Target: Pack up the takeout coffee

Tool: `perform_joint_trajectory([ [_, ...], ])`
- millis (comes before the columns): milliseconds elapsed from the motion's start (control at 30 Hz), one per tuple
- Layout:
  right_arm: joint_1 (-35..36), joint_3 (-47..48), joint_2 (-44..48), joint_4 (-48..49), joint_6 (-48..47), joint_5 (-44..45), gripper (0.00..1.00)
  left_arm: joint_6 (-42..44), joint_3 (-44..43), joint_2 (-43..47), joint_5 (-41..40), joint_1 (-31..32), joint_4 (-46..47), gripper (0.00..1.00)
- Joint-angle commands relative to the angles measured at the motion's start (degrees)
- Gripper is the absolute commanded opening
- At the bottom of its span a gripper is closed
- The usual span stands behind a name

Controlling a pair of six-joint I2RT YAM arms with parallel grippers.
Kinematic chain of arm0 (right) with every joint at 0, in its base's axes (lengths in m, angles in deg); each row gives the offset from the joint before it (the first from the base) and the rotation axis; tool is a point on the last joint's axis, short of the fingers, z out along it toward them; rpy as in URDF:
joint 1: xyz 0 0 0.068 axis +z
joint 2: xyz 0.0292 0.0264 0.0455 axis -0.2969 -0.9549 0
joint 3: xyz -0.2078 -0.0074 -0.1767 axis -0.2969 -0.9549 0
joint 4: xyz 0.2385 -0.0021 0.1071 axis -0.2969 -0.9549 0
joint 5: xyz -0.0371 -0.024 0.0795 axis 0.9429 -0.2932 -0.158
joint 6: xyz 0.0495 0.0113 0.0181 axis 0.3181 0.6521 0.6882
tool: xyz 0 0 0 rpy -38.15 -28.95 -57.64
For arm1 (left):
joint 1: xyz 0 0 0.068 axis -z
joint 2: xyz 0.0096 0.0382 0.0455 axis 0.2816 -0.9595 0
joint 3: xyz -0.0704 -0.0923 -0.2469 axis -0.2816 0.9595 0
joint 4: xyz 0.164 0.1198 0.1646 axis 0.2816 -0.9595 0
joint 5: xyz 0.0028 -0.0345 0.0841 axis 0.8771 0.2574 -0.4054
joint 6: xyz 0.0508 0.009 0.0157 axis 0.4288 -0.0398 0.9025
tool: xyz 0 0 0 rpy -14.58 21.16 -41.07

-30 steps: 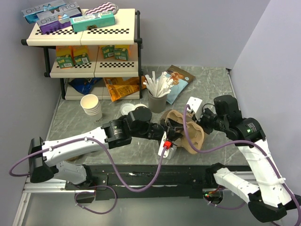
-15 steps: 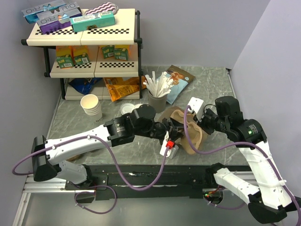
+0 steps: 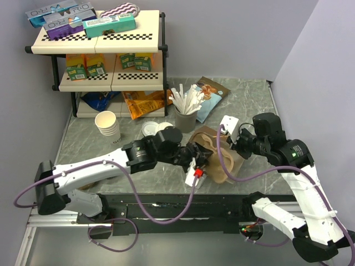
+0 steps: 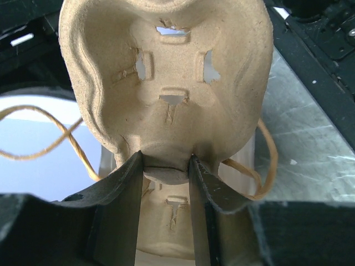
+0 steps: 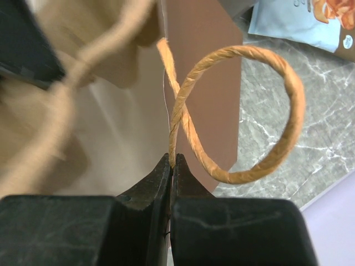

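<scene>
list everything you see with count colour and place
shelf: one, cream, back left
boxes: several, mixed colours, on shelf
snack bags: three, orange, blue, light blue, back
cups: one stack, cream, left
lids: few, white, near cups
straw holder: one, grey, back centre
carrier: one, tan, in left end effector
bag: one, brown, centre
handle: one, twine, in right end effector
left end effector: shut on carrier
right end effector: shut on handle

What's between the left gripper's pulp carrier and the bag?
Nothing solid visible. The left gripper holds the pulp carrier at the bag, whose handle the right gripper pinches. The twine handles loop on both sides of the carrier and might snag. It carries no coffee.
</scene>
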Motion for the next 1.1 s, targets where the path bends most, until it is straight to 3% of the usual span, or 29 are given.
perform_joint_trajectory([
  [0, -0.11, 2.99, -0.14, -1.17, -1.68, -2.14, 0.00, 2.31, -7.34, -6.26, -0.95, 0.10, -2.77, 0.01],
  [500, -0.10, 3.43, 1.79, -3.02, -2.47, -4.78, 0.00, 5.65, -7.35, -14.09, -18.36, 2.91, -1.72, 0.01],
  [833, 0.25, 5.45, 0.47, -5.47, -4.05, -8.82, 0.00, 3.20, -15.44, -21.83, -23.38, 3.97, -6.64, 0.01],
  [1067, 0.16, 7.20, -0.40, -8.81, -4.23, -13.91, 0.00, 1.88, -13.68, -24.56, -32.94, 4.23, -1.03, 0.01],
])
